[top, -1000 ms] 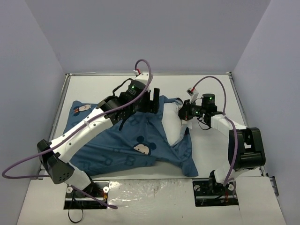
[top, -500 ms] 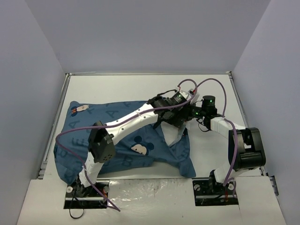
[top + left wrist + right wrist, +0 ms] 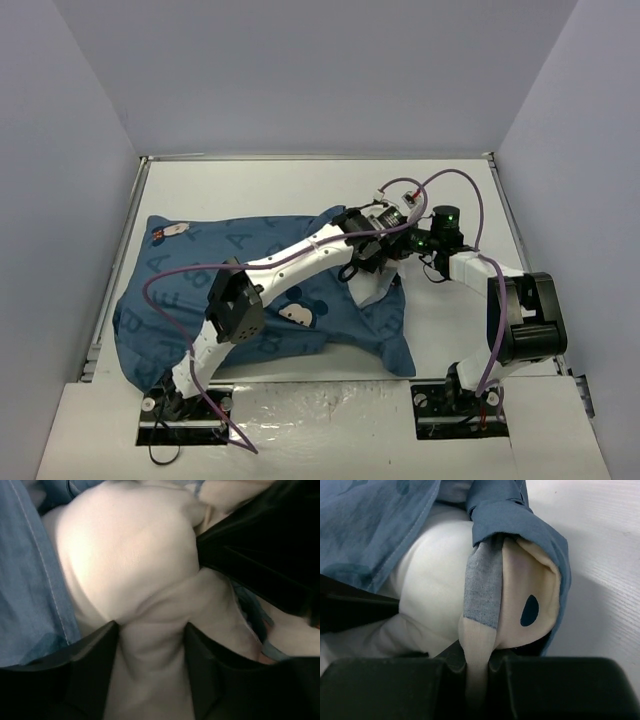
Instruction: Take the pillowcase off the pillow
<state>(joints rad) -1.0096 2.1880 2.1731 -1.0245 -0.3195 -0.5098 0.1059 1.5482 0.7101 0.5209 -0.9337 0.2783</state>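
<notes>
The dark-blue pillowcase [image 3: 200,275] lies across the left and middle of the table and covers most of the white pillow [image 3: 368,292], whose end bulges out at the right. My left gripper [image 3: 372,262] reaches across to that end. In the left wrist view its jaws [image 3: 150,630] are closing on a bunched ridge of the pillow [image 3: 130,555], with the pillowcase's edge [image 3: 25,580] at the left. My right gripper [image 3: 405,248] is right beside it. In the right wrist view it [image 3: 479,662] is shut on the pillowcase's hem [image 3: 520,525], next to the bare pillow [image 3: 435,590].
The right gripper's black body [image 3: 260,555] almost touches the left fingers. The white table [image 3: 450,190] has a raised rim and grey walls on three sides. Purple cables [image 3: 440,178] loop above both wrists. A flap of pillowcase [image 3: 395,345] trails toward the near edge.
My left arm has swung right from the top of the pillowcase onto the exposed pillow end beside the right gripper. The pillowcase has settled flatter and spread left. The right gripper has barely moved.
</notes>
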